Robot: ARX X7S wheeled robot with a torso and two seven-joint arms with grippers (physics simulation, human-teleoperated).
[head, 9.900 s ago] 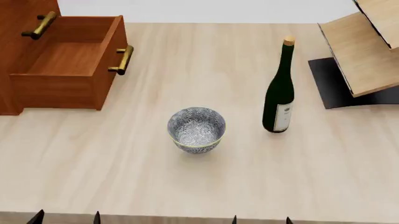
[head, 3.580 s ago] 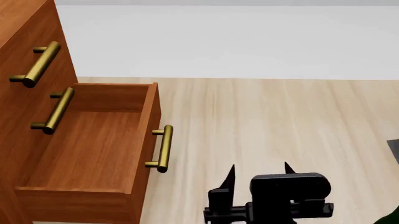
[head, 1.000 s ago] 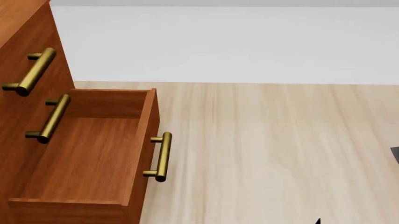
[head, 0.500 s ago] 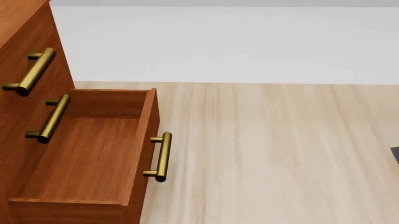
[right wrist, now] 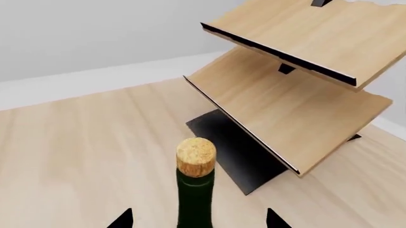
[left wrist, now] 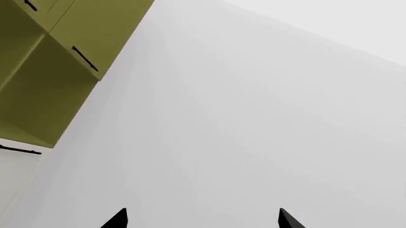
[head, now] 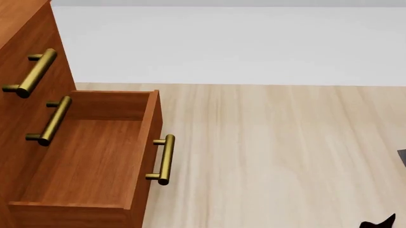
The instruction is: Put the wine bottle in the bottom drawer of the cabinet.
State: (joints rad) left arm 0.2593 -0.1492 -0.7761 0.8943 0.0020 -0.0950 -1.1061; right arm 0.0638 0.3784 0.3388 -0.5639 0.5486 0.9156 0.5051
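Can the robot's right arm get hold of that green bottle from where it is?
Yes, it already has. In the right wrist view the wine bottle is upright between the right gripper's fingers, which are closed on it; the wooden rack stands behind it.

Your cabinet (head: 16, 95) stands at the far left of the table (head: 273, 142), with its bottom drawer (head: 89, 156) pulled out to the right — two shut drawer fronts sit above it. The wine bottle (right wrist: 195, 190) is upright in the grip of your right gripper (right wrist: 198, 219). Just beyond the bottle stands the slanted rack (right wrist: 298, 80) — on its flat base (right wrist: 235, 147).
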